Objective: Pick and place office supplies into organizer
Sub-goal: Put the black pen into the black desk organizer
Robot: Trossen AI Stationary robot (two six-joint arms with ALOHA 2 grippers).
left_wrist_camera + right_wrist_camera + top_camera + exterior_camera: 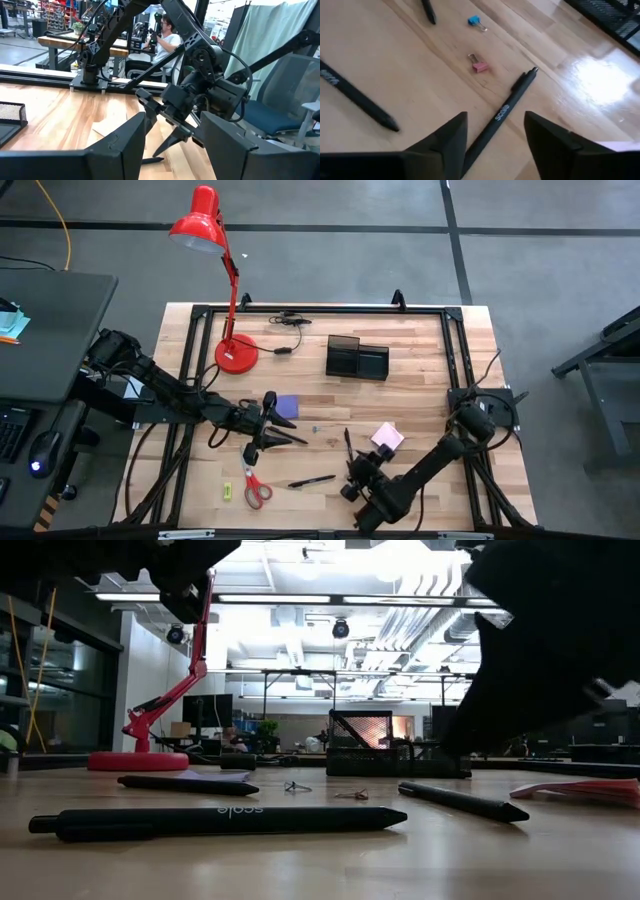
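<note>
Black pen (220, 820) nearest low camera, lying flat, white "scale" lettering readable but upside down. Second pen (502, 117) between right gripper (495, 131) fingers in wrist view, same "scale" print; fingers parted, nothing gripped, tips both in frame. Left gripper (285, 435) at table centre, fingers parted, empty, partly covering purple note pad (288, 407). Organizer (357, 358) at 12 o'clock near far edge, bare wood around it. Scissors (254, 486) at 7 o'clock. Pink note pad (387, 437) at 4 o'clock. Two small clips (475, 21) blurred.
</note>
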